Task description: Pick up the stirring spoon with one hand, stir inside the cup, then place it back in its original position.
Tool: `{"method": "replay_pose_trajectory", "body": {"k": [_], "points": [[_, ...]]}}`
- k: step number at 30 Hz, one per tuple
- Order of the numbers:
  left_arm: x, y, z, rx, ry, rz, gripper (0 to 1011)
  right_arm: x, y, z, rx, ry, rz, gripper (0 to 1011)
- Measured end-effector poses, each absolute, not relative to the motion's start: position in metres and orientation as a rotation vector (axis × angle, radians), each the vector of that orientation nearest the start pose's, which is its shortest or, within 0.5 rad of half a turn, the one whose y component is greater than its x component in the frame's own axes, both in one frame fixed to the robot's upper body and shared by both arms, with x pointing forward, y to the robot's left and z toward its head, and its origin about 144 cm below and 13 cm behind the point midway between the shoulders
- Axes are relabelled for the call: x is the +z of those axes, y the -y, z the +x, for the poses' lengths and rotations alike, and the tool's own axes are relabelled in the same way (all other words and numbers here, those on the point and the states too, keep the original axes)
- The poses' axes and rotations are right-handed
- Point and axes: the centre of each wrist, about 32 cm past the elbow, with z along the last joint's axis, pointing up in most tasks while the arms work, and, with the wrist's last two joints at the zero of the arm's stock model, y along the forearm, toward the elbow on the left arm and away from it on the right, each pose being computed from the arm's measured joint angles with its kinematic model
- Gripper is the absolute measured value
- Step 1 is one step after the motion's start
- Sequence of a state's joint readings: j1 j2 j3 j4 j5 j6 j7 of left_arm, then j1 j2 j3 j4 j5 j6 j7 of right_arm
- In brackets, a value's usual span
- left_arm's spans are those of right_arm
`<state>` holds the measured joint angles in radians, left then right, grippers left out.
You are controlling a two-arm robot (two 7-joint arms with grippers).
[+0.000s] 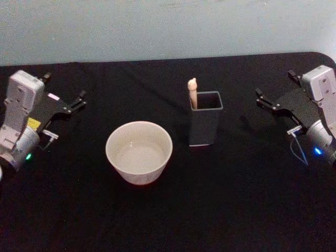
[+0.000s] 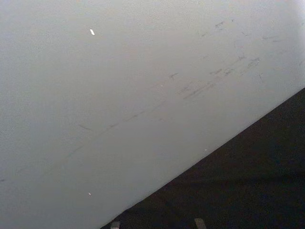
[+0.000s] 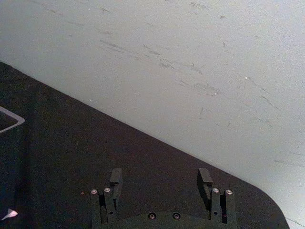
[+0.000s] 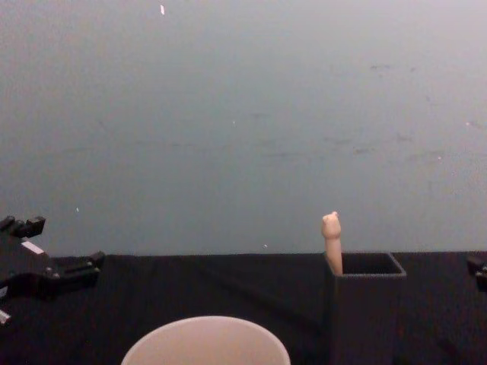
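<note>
Standing nearly upright, the one stirring spoon (image 1: 192, 92) has its long axis close to vertical, the knobbed peach tip pointing up and leaning a little to the left. It sits in the far left corner of the single dark holder (image 1: 203, 128), which is right of centre on the black table (image 1: 236, 205). Only the peach handle clears the square mouth; the stem and bowl are hidden inside. One pale round cup (image 1: 139, 134) stands just left of the holder and a little nearer, apart from it. Whether there is liquid in it is hard to tell. From the chest, the cup's lower part and the holder's base are cut off by the bottom edge. There are two grippers, both well away from the spoon. The left gripper (image 1: 64, 87) is over the table's left side, its jaws spread wide and gripping nothing. The right gripper (image 1: 274, 83) mirrors it at the right side, jaws likewise wide apart and empty, and its own wrist camera shows two separated fingers (image 3: 116, 177) above the cloth, with the pale wall (image 4: 228, 114) beyond.
</note>
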<state>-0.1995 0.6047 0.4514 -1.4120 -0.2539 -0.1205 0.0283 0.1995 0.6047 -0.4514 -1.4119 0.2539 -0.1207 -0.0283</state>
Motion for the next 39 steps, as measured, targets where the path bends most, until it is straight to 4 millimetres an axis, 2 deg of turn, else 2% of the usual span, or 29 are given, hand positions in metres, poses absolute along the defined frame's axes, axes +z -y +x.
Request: {"method": "replay_pose_trajectory", "body": {"k": [39], "points": [[1.1398, -0.3097, 0.4886, 1.248, 0.285, 0.304, 1001, 1.1398, 0.3097, 0.4886, -1.248, 0.285, -0.305, 1002]]}}
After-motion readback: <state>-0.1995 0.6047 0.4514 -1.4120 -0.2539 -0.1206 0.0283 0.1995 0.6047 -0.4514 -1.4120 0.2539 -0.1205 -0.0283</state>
